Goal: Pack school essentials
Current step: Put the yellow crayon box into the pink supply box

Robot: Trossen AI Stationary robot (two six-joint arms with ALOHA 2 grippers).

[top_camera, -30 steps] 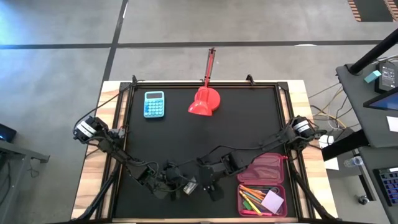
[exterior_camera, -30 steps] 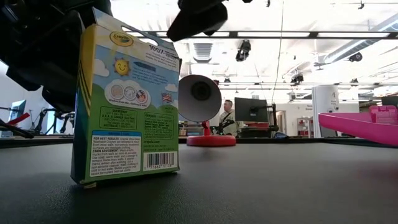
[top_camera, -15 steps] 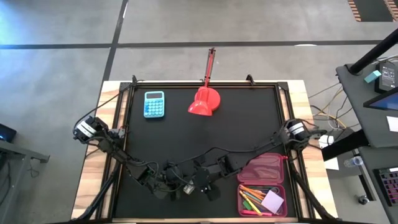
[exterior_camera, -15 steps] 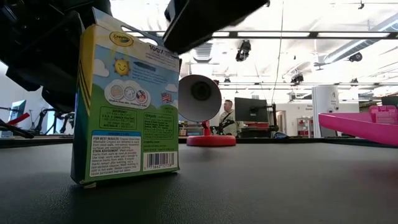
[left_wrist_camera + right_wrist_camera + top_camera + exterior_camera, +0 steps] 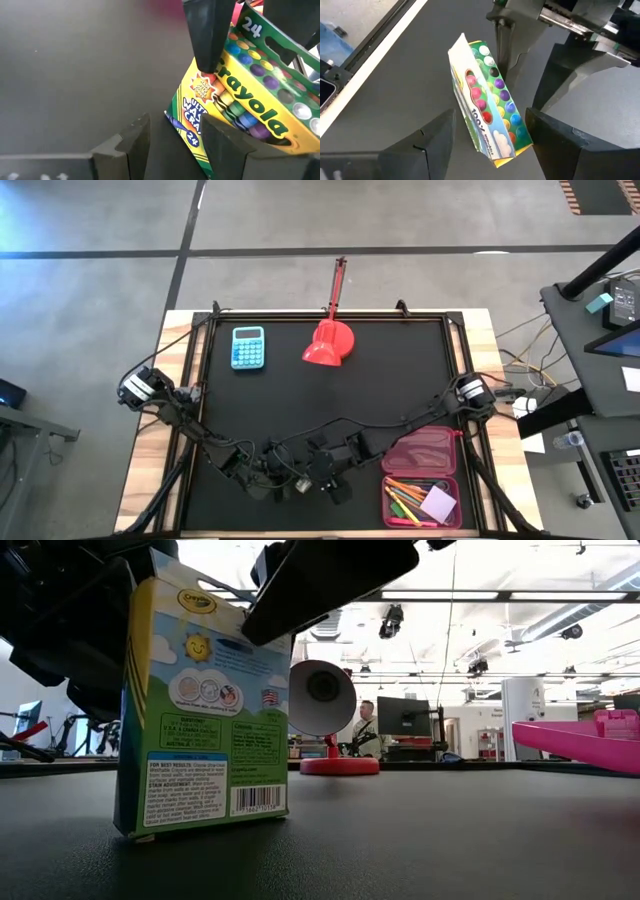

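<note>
The yellow-green crayon box (image 5: 200, 700) stands upright on its bottom edge on the black mat near the table's front, left of centre. My left gripper (image 5: 177, 120) is at the box's lower part and open. My right gripper (image 5: 491, 112) hangs open just above the box (image 5: 490, 100), one finger on each side; in the low view one finger (image 5: 330, 580) crosses the box's upper right corner. The other school essentials, pens and pencils (image 5: 405, 492) and a pale note pad (image 5: 438, 502), lie in the pink case. My left gripper has the crayon box's lower corner (image 5: 192, 142) between its two fingers, coming in slanting down from the table's left. One finger (image 5: 225, 145) lies against the printed front face; the other finger stands clear of the box. The box stays upright with its bottom edge (image 5: 200, 823) on the mat.
The open pink case (image 5: 425, 470) lies at the front right, close to my right arm. A light-blue calculator (image 5: 248, 347) and a red domed object with a stick (image 5: 328, 343) sit at the far side. The mat's middle is bare.
My right gripper has come down toward the crayon box and rolled a little, so its finger now overlaps the box's top corner in the low view. The box and my left gripper have kept still.
</note>
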